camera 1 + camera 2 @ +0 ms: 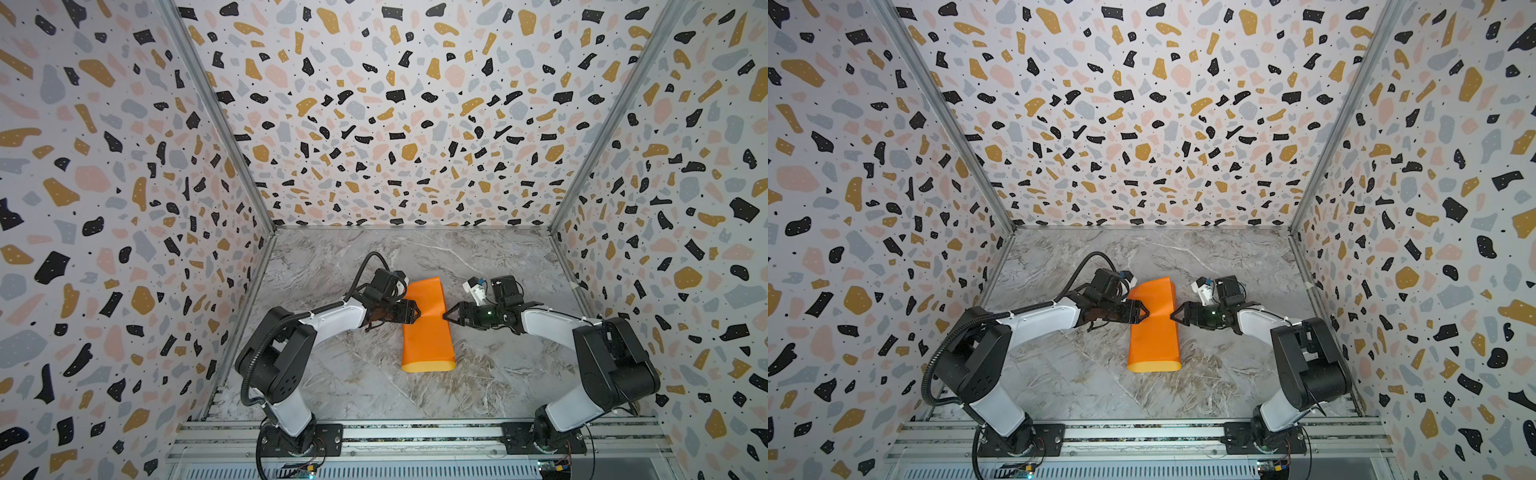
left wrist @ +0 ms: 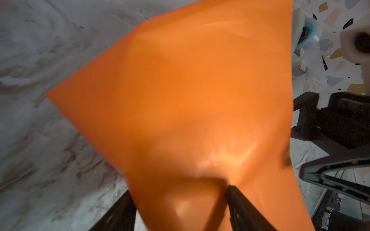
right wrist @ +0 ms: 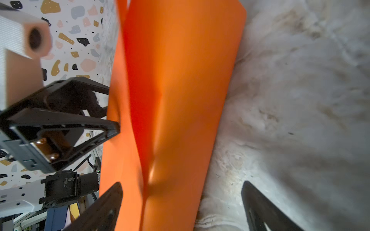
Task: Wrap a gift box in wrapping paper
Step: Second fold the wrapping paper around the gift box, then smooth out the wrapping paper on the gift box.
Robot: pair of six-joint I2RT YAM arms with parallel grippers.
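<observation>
Terrazzo-patterned walls [image 1: 374,124] enclose a grey marble tabletop [image 1: 332,266] with a metal rail [image 1: 415,434] in front.

Inspected: left arm [image 1: 336,318] and right arm [image 1: 544,324] have white link shells and black joint housings. A black corrugated conduit [image 1: 246,374] loops at the left arm's 9 o'clock side. Black screwed base plates [image 1: 328,436] sit at 6 o'clock. The fingers [image 3: 108,204] are black skeletal triangular frames. A green lamp [image 1: 489,311] shows on the right wrist.
</observation>
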